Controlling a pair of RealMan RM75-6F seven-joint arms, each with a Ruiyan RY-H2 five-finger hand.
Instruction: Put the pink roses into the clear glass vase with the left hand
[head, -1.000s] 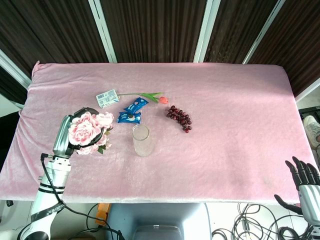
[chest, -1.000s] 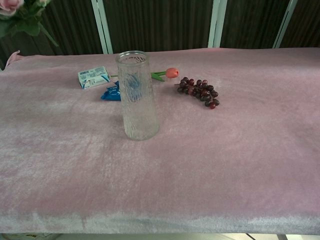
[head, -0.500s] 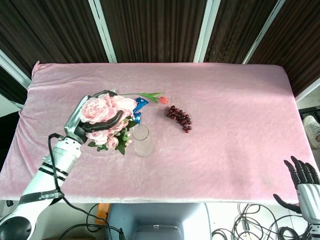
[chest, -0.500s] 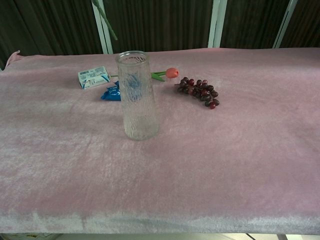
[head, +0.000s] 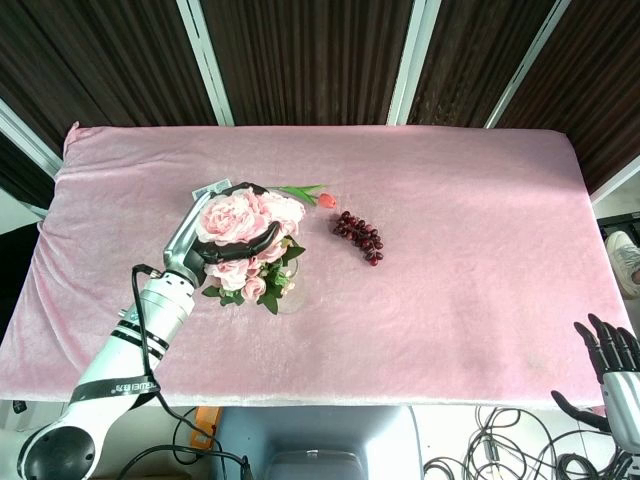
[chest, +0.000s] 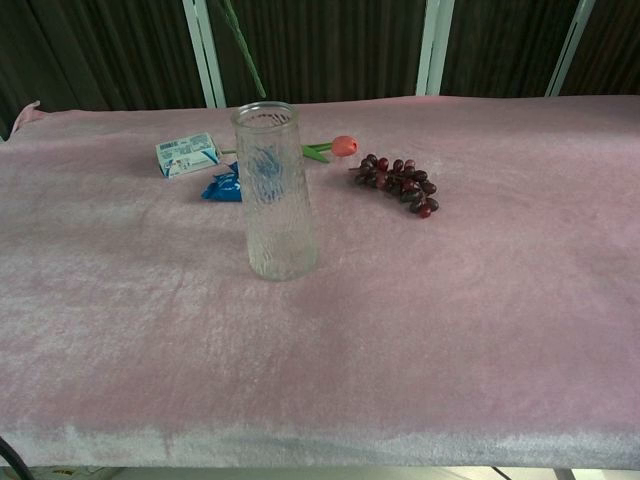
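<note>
My left hand (head: 215, 240) grips a bunch of pink roses (head: 243, 222) with green leaves, held high over the table. In the head view the bouquet covers most of the clear glass vase (head: 290, 298), of which only the lower right edge shows. In the chest view the vase (chest: 273, 190) stands upright and empty, and only a thin green stem (chest: 243, 50) of the roses shows above its mouth, slanting up to the left. My right hand (head: 612, 368) hangs off the table's near right corner, fingers spread, holding nothing.
Behind the vase lie a small white and blue box (chest: 187, 155), a blue packet (chest: 222, 185), an orange tulip (chest: 340, 146) and a bunch of dark grapes (chest: 398, 183). The pink cloth (head: 480, 250) covers the whole table.
My left hand has carried the roses to the right, from the table's left side to over the vase. The stem now shows above the vase mouth in the chest view.
</note>
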